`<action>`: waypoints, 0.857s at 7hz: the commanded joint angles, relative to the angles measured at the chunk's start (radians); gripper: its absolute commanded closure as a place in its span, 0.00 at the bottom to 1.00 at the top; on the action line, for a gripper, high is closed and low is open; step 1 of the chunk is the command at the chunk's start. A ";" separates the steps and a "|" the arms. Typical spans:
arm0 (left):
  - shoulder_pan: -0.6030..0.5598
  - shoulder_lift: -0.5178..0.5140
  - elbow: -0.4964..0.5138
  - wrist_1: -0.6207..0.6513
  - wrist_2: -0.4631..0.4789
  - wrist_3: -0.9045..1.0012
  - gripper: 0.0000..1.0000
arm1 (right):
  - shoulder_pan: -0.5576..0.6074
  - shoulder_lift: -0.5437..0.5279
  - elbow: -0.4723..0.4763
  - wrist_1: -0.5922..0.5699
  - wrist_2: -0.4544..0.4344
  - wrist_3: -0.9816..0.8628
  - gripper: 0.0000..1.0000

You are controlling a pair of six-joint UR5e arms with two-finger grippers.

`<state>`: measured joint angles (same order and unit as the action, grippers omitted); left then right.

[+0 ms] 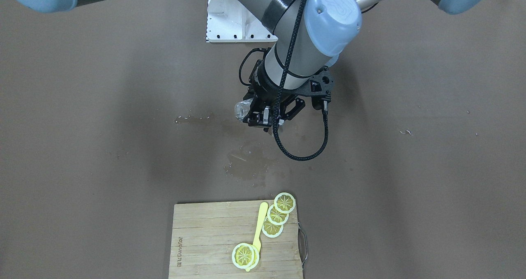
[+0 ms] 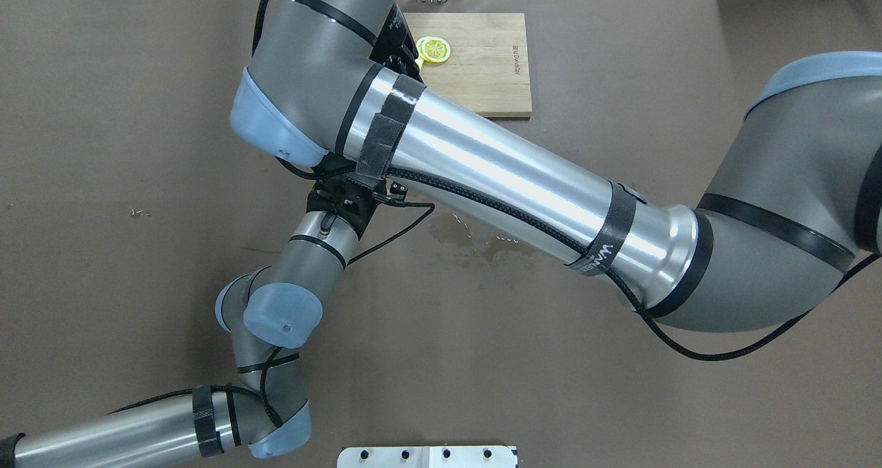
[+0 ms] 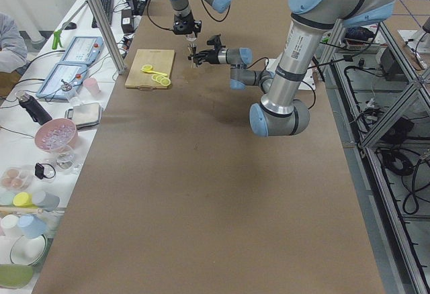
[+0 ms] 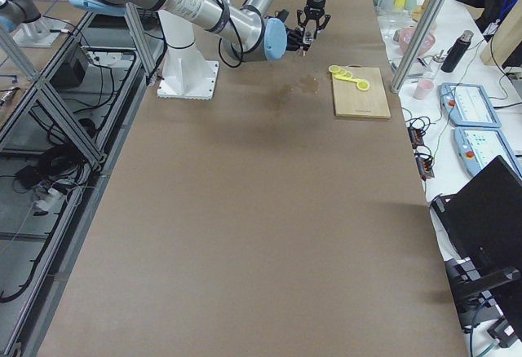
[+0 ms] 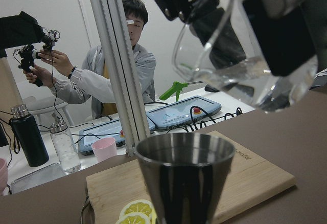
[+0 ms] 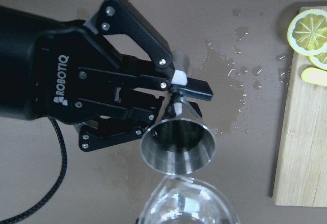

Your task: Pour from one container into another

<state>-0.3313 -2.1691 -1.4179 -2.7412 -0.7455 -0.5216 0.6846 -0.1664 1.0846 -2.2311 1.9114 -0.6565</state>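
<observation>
Right gripper (image 5: 230,14) is clamped on the tilted glass tumbler (image 5: 240,55), and the steel jigger (image 5: 186,178) sits just below its lip, mouth up, pinched at the waist by the left gripper (image 6: 176,97), so it only needs more tilt imo.

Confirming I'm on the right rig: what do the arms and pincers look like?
Right arm and left arm: silver tubes, grey joints, pale blue caps, black braided cables under black straps. Left pincer: black, white ROBOTIQ lettering.

The tumbler (image 5: 240,65) hangs tilted just above the jigger (image 5: 186,175), the cutting board (image 5: 258,177) behind them.
</observation>
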 commanded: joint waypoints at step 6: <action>0.000 0.002 0.004 0.000 0.000 0.000 1.00 | -0.007 0.077 -0.106 -0.097 -0.090 -0.064 1.00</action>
<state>-0.3313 -2.1676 -1.4145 -2.7412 -0.7455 -0.5216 0.6783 -0.1031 1.0073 -2.3285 1.8348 -0.7186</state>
